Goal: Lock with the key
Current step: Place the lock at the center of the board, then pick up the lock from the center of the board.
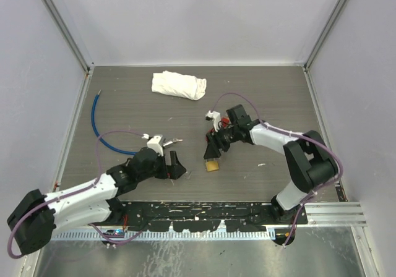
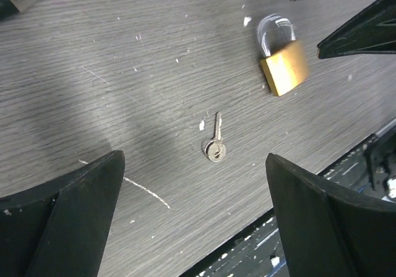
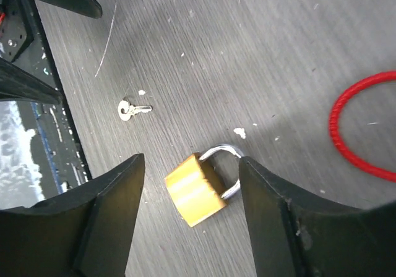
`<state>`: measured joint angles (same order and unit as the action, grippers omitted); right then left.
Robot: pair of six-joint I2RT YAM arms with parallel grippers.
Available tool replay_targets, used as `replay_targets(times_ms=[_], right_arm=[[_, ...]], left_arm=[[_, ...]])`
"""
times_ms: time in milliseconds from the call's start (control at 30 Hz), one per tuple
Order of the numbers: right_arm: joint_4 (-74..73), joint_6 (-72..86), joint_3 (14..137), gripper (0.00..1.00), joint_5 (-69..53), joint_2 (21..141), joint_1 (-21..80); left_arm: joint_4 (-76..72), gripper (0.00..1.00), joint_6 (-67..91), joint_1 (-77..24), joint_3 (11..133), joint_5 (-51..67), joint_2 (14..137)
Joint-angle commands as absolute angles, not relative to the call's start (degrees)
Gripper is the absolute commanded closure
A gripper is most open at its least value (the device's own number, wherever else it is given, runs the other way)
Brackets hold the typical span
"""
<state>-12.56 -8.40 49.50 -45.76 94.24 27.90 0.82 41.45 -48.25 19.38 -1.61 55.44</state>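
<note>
A brass padlock (image 1: 212, 166) (image 2: 283, 67) with a steel shackle lies on the dark table. In the right wrist view the padlock (image 3: 197, 190) sits between the spread fingers of my right gripper (image 3: 192, 162) (image 1: 215, 146), its shackle close against the right finger. Nothing grips it. A small silver key (image 2: 215, 144) (image 3: 131, 110) lies flat on the table, apart from the padlock and left of it. My left gripper (image 2: 195, 166) (image 1: 175, 166) hangs wide open over the key, with nothing between its fingers.
A crumpled white cloth (image 1: 179, 84) lies at the back of the table. A blue cable (image 1: 99, 128) curves along the left side. A red ring (image 3: 334, 119) lies near the padlock. A black perforated rail (image 1: 204, 212) runs along the near edge.
</note>
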Motion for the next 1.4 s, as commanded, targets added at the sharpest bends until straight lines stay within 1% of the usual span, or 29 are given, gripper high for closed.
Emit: replay_targets(times_ms=[0, 300, 500, 600, 767, 967, 1100, 1233, 1367], right_arm=[[-14.1, -17.0, 51.8, 0.31, -40.6, 84.8, 27.1], [-17.9, -25.4, 51.2, 0.30, -42.1, 73.4, 20.6], [-17.8, -26.0, 50.8, 0.30, -44.3, 67.2, 12.2], [-17.2, -25.4, 50.4, 0.30, -44.3, 64.9, 9.3], [-16.4, -23.1, 50.7, 0.30, -43.7, 63.7, 7.2], [-19.6, -22.9, 53.1, 0.29, -37.5, 64.0, 6.0], [-20.3, -21.8, 52.7, 0.27, -35.8, 64.2, 1.3], [-20.4, -21.9, 52.1, 0.26, -33.7, 66.7, -3.8], [-24.1, -25.7, 54.6, 0.26, -31.1, 72.7, -7.8]], left_arm=[[0.2, 0.02, 42.9, -48.0, 17.3, -5.3, 46.8], [-2.2, 0.02, 44.5, -47.6, 11.5, -6.2, 28.5], [-1.5, 0.02, 43.0, -47.6, 10.9, -6.7, 23.1], [0.0, 0.02, 41.6, -47.6, 12.9, -5.5, 23.8], [3.9, 0.02, 37.6, -47.6, 18.3, -2.9, 29.7], [0.3, 0.02, 36.0, -47.6, 19.1, -1.6, 35.0], [-2.0, 0.02, 36.0, -47.6, 18.2, -1.3, 36.8], [-2.5, 0.02, 36.0, -47.6, 17.4, -1.2, 36.6], [-2.3, 0.02, 36.0, -47.6, 16.6, -1.3, 34.8]])
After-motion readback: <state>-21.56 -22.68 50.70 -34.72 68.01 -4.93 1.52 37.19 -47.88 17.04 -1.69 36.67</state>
